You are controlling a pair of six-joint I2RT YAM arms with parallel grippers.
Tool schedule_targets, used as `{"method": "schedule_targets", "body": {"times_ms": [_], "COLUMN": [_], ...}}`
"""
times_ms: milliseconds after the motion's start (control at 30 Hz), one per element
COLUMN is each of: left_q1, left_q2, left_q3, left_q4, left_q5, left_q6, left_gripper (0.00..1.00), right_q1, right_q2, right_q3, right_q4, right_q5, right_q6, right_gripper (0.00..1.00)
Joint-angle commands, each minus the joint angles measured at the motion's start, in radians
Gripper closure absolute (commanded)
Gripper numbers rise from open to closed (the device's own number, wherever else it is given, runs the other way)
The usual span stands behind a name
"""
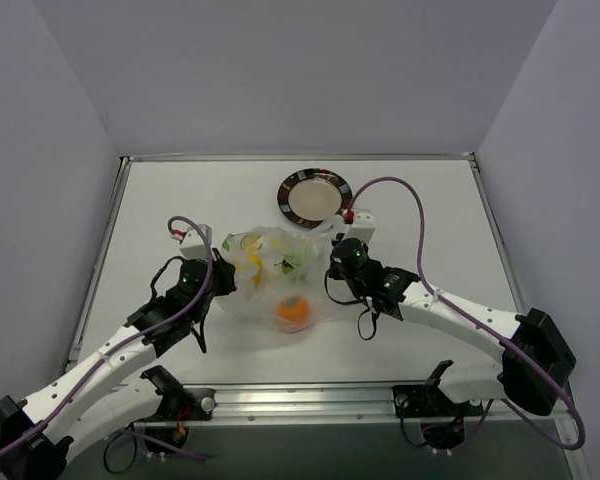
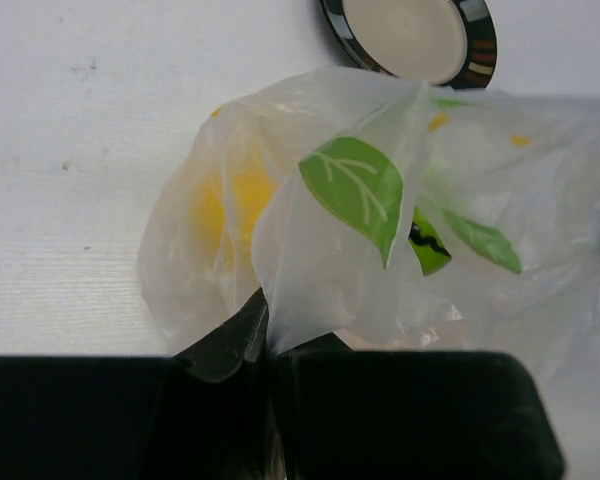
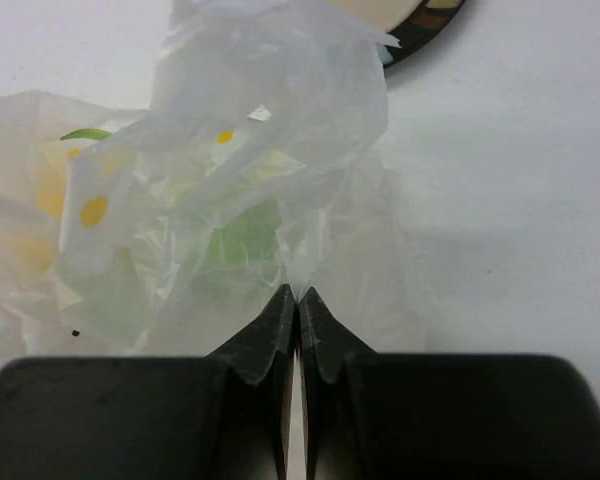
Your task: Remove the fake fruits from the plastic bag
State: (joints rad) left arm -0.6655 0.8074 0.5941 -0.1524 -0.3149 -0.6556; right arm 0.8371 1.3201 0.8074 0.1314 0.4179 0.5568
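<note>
The plastic bag [image 1: 270, 288], lying on the table [image 1: 170, 200] near the plate [image 1: 314, 198], is clenched at opposite sides by the left tool [image 2: 265, 322] and right tool [image 3: 298, 297]. The fake fruits [image 1: 292, 312] are enclosed inside. Next, the bag likely must be lifted and tipped.

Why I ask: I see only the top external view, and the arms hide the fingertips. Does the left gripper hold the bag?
Observer: Yes. In the left wrist view the left gripper is shut on a fold of the plastic bag.
Operator: And the right?
Observer: The right gripper is shut too, pinching a thin ridge of film.
Operator: Any fruit between its fingers?
Observer: No, only film; the green fruit sits beyond, inside the bag.
</note>
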Motion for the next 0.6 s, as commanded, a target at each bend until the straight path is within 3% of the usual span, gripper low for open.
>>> {"method": "schedule_targets", "body": {"times_ms": [0, 133, 300, 433, 567], "left_q1": [0.006, 0.006, 0.012, 0.014, 0.014], "left_q2": [0.09, 0.186, 0.268, 0.279, 0.277], "left_q3": [-0.01, -0.005, 0.05, 0.056, 0.053], "left_q4": [0.059, 0.135, 0.208, 0.2, 0.175], "left_q5": [0.048, 0.097, 0.126, 0.117, 0.135], "left_q6": [-0.044, -0.053, -0.039, -0.033, -0.029], "left_gripper": [0.98, 0.98, 0.98, 0.97, 0.98], "right_q1": [-0.03, -0.032, 0.029, 0.076, 0.05], "right_q2": [-0.094, -0.36, -0.556, -0.388, -0.217], "right_q3": [-0.089, -0.27, -0.312, -0.286, -0.254], "right_q4": [-0.013, -0.139, -0.297, -0.299, -0.268], "right_q5": [0.004, 0.01, -0.025, 0.053, 0.108], "right_q6": [0.024, 0.173, 0.313, 0.318, 0.305], "right_gripper": [1.0, 1.0, 1.0, 1.0, 0.92]}}
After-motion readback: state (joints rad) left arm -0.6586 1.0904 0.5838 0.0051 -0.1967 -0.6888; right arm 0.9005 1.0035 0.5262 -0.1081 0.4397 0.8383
